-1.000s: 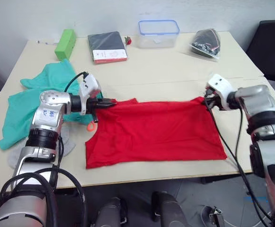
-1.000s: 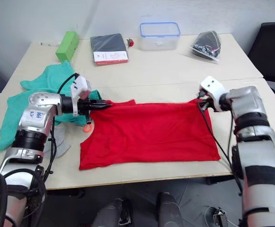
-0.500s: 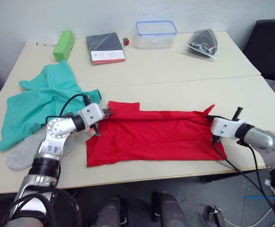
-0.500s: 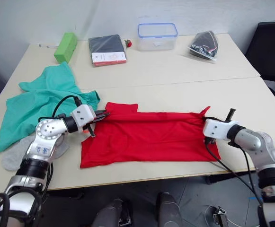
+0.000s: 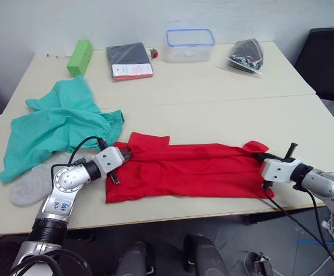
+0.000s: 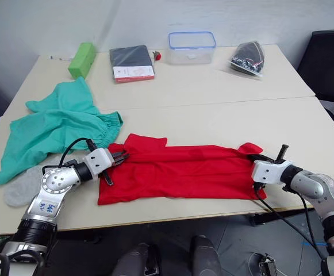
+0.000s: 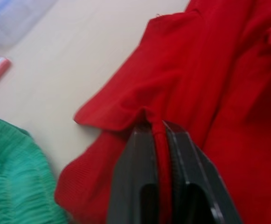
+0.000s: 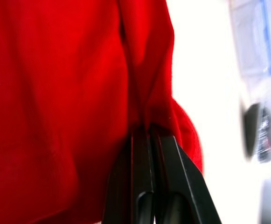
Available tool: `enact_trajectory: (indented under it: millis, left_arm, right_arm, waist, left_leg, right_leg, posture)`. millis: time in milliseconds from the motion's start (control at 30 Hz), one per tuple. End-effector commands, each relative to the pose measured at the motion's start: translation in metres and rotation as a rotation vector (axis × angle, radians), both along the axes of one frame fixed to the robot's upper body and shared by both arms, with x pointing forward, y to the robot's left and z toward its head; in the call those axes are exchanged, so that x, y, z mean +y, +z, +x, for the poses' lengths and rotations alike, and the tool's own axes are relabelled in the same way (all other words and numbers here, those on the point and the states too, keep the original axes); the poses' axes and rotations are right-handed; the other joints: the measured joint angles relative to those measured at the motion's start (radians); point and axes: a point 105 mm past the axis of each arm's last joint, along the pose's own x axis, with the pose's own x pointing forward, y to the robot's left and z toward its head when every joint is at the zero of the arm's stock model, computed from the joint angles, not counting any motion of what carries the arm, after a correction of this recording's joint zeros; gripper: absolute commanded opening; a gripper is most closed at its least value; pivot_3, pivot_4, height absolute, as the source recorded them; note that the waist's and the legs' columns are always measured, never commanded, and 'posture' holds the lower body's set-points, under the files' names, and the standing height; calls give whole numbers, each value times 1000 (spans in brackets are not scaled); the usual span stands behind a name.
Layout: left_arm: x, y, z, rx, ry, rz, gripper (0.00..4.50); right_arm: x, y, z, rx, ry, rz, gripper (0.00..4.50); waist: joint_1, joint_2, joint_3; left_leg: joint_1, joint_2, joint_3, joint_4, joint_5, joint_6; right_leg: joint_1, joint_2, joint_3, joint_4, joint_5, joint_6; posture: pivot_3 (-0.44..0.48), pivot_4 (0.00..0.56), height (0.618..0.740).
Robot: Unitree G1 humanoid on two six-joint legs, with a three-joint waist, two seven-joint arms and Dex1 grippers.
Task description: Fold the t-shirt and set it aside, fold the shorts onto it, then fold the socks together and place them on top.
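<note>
T-shirt [image 5: 189, 172]: lying as a long red band across the near table [image 5: 212, 115], far edge doubled toward the near edge.
Left gripper [image 5: 126, 155]: pinching the shirt's left end, fingers clenched on the cloth.
Right gripper [image 5: 258, 156]: clamping the shirt's right end likewise.
Shorts [image 5: 54, 123]: lying crumpled at far left.
Socks [image 5: 34, 184]: resting by the left arm.
Step in hand: first lengthwise fold of the shirt appearing under way.
Next move, likely: laying the edge flat and releasing evenly.
</note>
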Motion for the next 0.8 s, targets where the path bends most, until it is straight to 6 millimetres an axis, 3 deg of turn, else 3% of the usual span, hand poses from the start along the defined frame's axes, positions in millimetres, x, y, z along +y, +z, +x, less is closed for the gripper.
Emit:
enact_trajectory:
  millis: [33,333,400,567,733,800]
  left_arm:
    - [6,14,-9,81,-16,-79,1592]
    - [25,57,-26,543,-36,-369,4425]
    - [29,66,-22,589,-25,-401,4500]
    - [29,91,24,675,101,-552,4500]
    - [6,88,51,883,141,-623,4500]
    - [-1,79,60,948,193,-614,4500]
  right_arm:
    - [-4,18,-3,33,-2,78,672]
    - [6,66,-13,172,49,269,3816]
    - [9,78,-15,199,55,305,4471]
    - [25,106,-19,266,92,423,4471]
    - [47,116,-29,301,139,456,4471]
    - [55,117,-34,305,157,460,4471]
  waist:
    - [0,0,0]
    - [14,0,0]
    - [21,0,0]
    - [45,0,0]
    - [53,0,0]
    - [53,0,1]
  left_leg:
    - [0,0,0,0,0,0]
    - [1,0,-10,1,-1,-1]
    - [1,0,-12,1,-2,-2]
    - [-2,-1,-15,2,-2,-2]
    - [-2,-2,-15,2,-2,-1]
    - [-3,-2,-14,2,-2,0]
  right_leg:
    - [0,0,0,0,0,0]
    - [7,-1,0,-5,0,-1]
    - [9,0,-1,-6,0,-1]
    - [9,0,-4,-7,0,-1]
    - [9,2,-7,-7,0,-1]
    - [8,5,-8,-7,0,0]
  posture:
    - [0,150,740]
    - [0,150,740]
    - [0,150,740]
    - [0,150,740]
    - [0,150,740]
    - [0,150,740]
